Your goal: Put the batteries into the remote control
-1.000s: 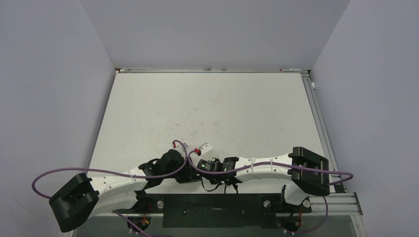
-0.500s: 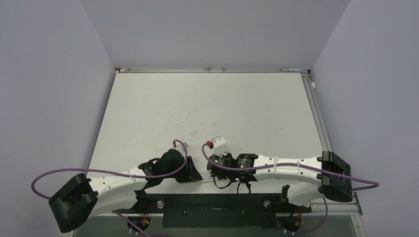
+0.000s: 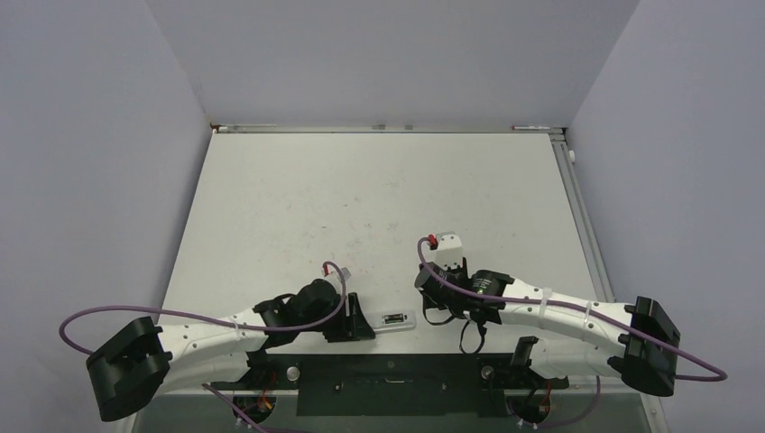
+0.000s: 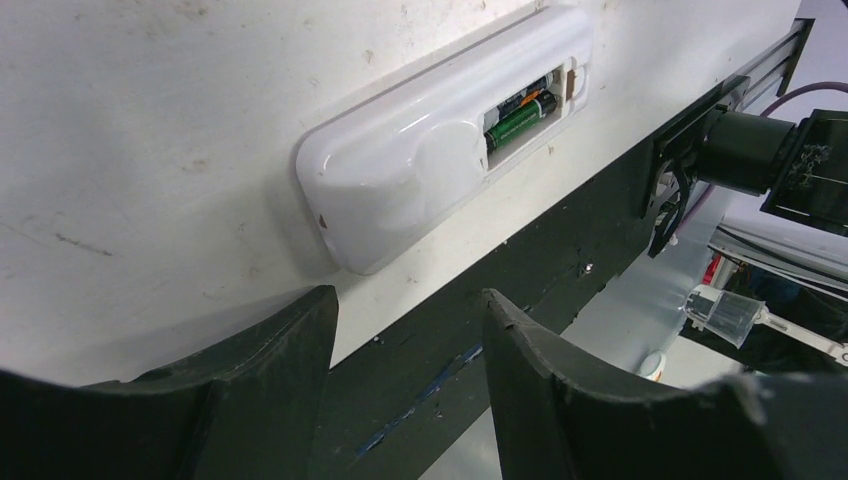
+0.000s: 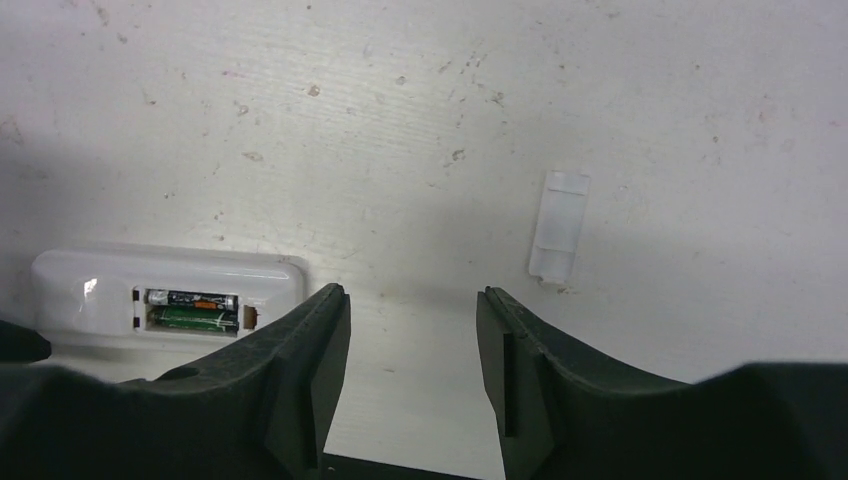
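The white remote control [image 3: 393, 319] lies back side up on the table, close to the front edge. Its battery bay is uncovered, and two dark batteries [image 4: 520, 113] lie side by side in it, also seen as batteries [image 5: 190, 309] in the right wrist view. My left gripper [image 4: 410, 300] is open just left of the remote [image 4: 400, 180], with nothing between its fingers. My right gripper [image 5: 412, 295] is open and empty to the right of the remote [image 5: 85, 290]. A small translucent white cover [image 5: 558, 238] lies on the table beyond the right gripper.
The black mounting bar [image 3: 388, 372] runs along the table's front edge just below the remote. Purple cables [image 3: 108, 314] loop off both arms. An aluminium rail [image 3: 577, 207] borders the table on the right, and grey walls enclose the other sides.
Both grippers have opened wider. The right arm swung away to the right and the left gripper stayed in about the same place, leaving the remote lying uncovered on the table between them.
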Action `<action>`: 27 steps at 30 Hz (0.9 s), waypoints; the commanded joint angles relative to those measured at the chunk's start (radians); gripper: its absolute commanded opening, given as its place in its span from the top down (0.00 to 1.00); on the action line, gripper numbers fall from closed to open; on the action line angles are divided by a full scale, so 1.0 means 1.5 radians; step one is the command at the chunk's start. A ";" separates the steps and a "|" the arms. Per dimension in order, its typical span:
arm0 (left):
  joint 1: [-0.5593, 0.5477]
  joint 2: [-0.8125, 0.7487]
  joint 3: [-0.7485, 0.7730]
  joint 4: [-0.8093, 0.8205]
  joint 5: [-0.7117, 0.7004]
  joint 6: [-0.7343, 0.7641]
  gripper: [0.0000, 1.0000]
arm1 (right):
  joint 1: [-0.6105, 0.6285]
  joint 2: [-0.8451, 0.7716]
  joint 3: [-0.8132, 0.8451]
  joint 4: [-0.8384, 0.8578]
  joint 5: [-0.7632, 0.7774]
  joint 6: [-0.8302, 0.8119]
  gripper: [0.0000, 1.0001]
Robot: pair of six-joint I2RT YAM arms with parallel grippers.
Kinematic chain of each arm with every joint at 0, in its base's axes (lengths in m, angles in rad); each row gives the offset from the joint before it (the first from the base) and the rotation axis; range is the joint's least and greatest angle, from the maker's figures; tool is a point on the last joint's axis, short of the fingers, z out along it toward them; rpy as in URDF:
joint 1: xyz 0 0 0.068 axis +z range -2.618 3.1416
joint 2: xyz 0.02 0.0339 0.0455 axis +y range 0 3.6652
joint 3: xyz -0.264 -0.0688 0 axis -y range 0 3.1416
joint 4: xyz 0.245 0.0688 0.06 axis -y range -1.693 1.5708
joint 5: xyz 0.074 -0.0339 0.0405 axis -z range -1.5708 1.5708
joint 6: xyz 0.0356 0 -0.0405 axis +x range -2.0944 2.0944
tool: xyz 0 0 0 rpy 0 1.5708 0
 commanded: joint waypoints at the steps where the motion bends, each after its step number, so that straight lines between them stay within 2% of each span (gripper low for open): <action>1: -0.013 0.008 0.008 0.014 0.002 -0.021 0.47 | -0.028 -0.019 -0.023 -0.021 0.036 0.064 0.50; 12: -0.015 0.086 0.021 0.093 0.006 -0.029 0.47 | -0.111 0.006 -0.079 -0.022 0.028 0.127 0.48; 27: 0.016 0.122 0.062 0.055 -0.025 0.019 0.46 | -0.158 0.042 -0.139 0.054 -0.022 0.109 0.51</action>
